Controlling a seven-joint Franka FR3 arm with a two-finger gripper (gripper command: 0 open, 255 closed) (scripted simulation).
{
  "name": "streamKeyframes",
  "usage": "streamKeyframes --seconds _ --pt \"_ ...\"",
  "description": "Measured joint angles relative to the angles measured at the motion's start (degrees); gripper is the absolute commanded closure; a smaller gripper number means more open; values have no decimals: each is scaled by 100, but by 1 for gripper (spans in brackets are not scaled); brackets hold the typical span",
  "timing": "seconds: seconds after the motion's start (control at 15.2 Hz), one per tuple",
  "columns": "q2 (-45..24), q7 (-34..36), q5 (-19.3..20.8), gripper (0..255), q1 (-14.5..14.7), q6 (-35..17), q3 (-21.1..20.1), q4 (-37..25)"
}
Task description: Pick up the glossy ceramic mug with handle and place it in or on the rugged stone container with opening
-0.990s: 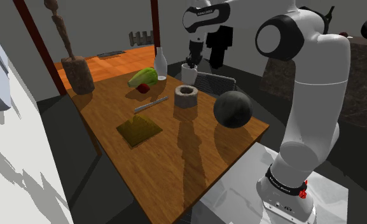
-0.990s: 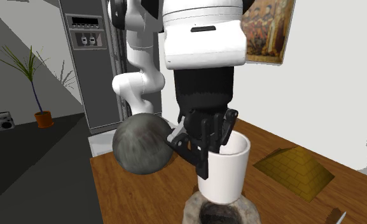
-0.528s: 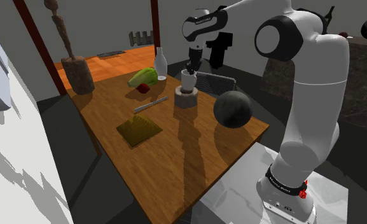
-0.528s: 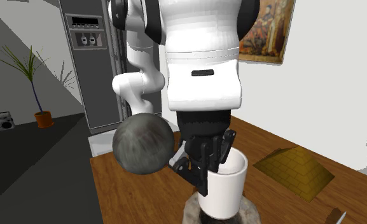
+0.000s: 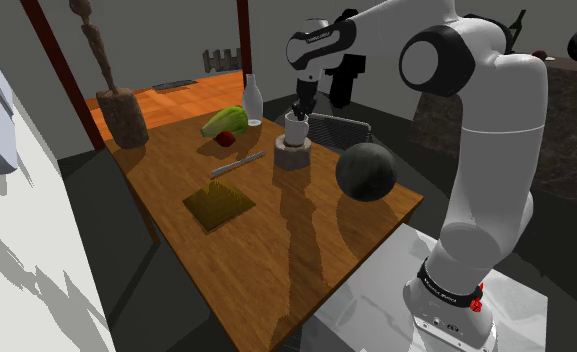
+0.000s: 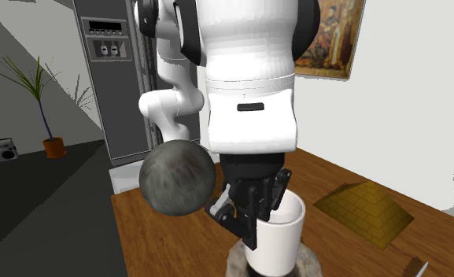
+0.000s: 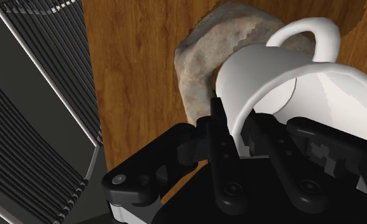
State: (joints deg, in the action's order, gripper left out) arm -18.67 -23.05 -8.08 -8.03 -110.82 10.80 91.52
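While the white mug [image 5: 296, 127] stands upright with its base in the mouth of the stone container [image 5: 291, 156], your gripper [image 5: 298, 106] is clamped on the mug's wall. The wrist view confirms the grasp: one finger sits inside the rim and the other outside, both pressed to the wall. The handle [image 7: 315, 35] lies on the side of the mug away from the fingers. You cannot tell from these views whether the mug's base rests on the container's floor.

The container stands on the wooden table [image 5: 276, 250], near its far edge. Positions below are read in the shoulder view, by clock face from the container:
- the dark sphere [image 5: 366, 172] is at 4 o'clock, near but apart
- the knife [image 5: 238, 163] is at 9 o'clock, close by
- the yellow pyramid [image 5: 219, 203] is at 8 o'clock, farther off
- the bottle [image 5: 253, 100] is at 11 o'clock
- the green vegetable [image 5: 224, 122] is at 10 o'clock
- the dark slatted chair [image 5: 341, 128] is at 2 o'clock, just beyond the table edge
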Motion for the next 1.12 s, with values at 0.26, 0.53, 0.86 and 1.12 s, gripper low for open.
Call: streamKeyframes --seconds 0.26,0.53,0.86,1.12 --pt "1 0 0 0 0 -1 0 0" --pt "1 0 0 0 0 -1 0 0" --pt "106 37 36 0 -26 595 22 -500" --pt "99 34 38 0 -35 677 27 -584"
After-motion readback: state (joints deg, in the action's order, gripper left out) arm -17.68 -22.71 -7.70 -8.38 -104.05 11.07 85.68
